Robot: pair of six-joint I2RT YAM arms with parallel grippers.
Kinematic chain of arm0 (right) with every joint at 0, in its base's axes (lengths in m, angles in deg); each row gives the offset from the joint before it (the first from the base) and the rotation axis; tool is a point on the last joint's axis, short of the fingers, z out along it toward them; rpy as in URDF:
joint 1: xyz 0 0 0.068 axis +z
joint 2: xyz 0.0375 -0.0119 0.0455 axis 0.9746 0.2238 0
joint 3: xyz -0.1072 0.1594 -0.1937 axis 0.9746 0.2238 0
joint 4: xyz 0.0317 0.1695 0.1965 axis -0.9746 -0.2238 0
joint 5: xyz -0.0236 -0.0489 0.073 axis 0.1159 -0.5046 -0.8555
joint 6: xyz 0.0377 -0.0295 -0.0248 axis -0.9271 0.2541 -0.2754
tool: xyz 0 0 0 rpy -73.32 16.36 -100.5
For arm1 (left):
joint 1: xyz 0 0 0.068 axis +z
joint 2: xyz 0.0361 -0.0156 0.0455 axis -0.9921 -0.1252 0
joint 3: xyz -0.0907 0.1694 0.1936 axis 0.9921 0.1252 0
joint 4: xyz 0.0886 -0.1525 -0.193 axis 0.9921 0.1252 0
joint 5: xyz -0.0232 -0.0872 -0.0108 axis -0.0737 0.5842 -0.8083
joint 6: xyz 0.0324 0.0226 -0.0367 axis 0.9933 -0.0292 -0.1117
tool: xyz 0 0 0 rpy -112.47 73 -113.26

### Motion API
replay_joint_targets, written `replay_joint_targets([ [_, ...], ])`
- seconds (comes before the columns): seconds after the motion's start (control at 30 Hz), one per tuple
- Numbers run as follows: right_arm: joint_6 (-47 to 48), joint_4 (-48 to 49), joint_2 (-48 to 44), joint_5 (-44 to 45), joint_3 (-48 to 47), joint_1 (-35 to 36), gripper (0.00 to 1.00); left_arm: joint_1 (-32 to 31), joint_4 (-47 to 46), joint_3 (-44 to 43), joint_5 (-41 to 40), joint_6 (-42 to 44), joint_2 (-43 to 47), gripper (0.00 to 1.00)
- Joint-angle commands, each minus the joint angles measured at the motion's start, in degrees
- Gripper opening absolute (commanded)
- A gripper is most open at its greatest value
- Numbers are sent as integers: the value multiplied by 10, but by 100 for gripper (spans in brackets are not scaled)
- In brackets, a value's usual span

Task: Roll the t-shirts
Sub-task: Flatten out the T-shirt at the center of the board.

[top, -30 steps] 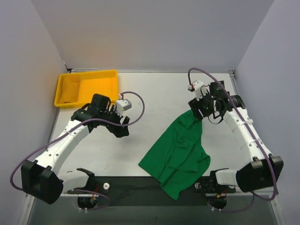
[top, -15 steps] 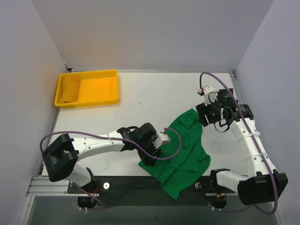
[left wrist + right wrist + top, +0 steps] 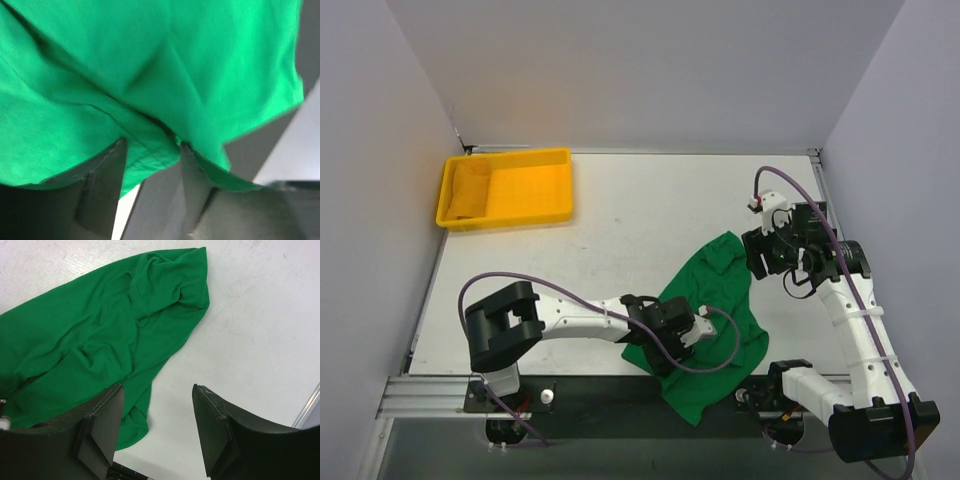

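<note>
Top view: green t-shirt (image 3: 715, 300) lay crumpled on table (image 3: 620, 210), spilling over its near edge.
Left wrist view: left gripper (image 3: 152, 145) straddled the t-shirt's hem; whether it was clenched, cannot tell.
Right wrist view: right gripper (image 3: 157, 390) was released and empty above the table, beside the t-shirt.

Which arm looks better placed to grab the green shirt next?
The left. The left gripper is down at the near edge of the green t-shirt, a fold of fabric between its open fingers. The right gripper hangs open beside the shirt's far end, holding nothing.
</note>
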Motion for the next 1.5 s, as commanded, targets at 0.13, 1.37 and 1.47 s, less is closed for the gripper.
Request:
replay_joint_targets([
  [0.13, -14, -9, 5, -24, -38, -4, 57, 69, 78, -22, -70, 69, -27, 28],
  [1.37, 33, -38, 118, 4, -57, -15, 57, 192, 143, -7, 78, 245, 108, 71],
  [1.47, 33, -37, 109, -5, -47, -14, 57, 167, 115, -2, 45, 224, 94, 71],
])
